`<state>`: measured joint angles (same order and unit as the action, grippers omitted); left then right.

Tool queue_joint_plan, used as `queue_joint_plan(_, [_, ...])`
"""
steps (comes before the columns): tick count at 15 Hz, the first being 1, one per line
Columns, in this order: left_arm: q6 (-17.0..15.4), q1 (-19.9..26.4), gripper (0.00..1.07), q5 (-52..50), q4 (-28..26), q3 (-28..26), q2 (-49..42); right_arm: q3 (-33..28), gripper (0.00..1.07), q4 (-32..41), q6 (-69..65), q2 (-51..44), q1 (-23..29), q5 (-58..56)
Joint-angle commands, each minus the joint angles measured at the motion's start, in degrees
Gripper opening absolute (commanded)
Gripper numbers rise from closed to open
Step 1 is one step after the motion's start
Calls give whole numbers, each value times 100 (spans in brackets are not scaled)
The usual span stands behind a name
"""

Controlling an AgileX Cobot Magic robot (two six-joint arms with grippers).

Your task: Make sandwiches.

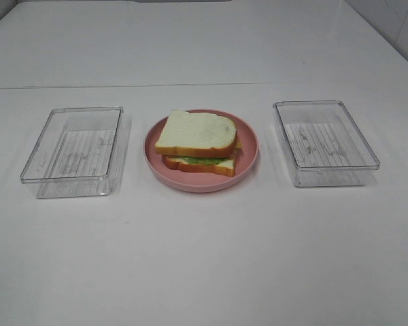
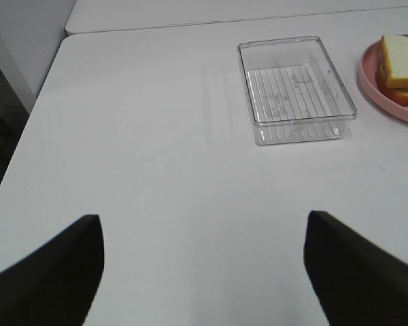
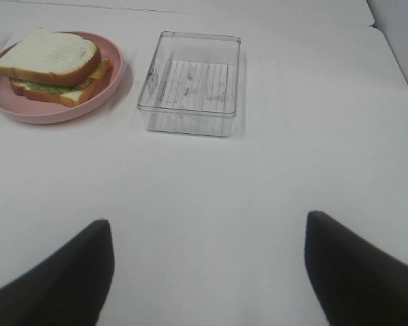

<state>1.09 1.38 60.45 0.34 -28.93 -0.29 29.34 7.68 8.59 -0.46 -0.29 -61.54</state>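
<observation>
Left wrist view, fingers (image 2: 367, 272) apart, sandwich (image 2: 403, 71) cropped

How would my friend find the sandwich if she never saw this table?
Look at the middle of the white table, between two clear plastic boxes. There sits a round pink plate, and the sandwich lies on it. It is the only food: white bread, orange-brown crust, green lettuce peeking out.

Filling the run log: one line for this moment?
sandwich assembled on plate | both trays empty | left gripper, right gripper open, holding nothing
</observation>
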Motion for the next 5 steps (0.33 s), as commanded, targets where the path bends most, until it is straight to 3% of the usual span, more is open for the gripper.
queue_joint_plan(1, [6,17,77,-52,-34,34,-149,-23,74,17,-63,-69,-34,69])
queue_joint_plan(5, [6,17,77,-52,-34,34,-143,-23,74,17,-63,-69,-34,69])
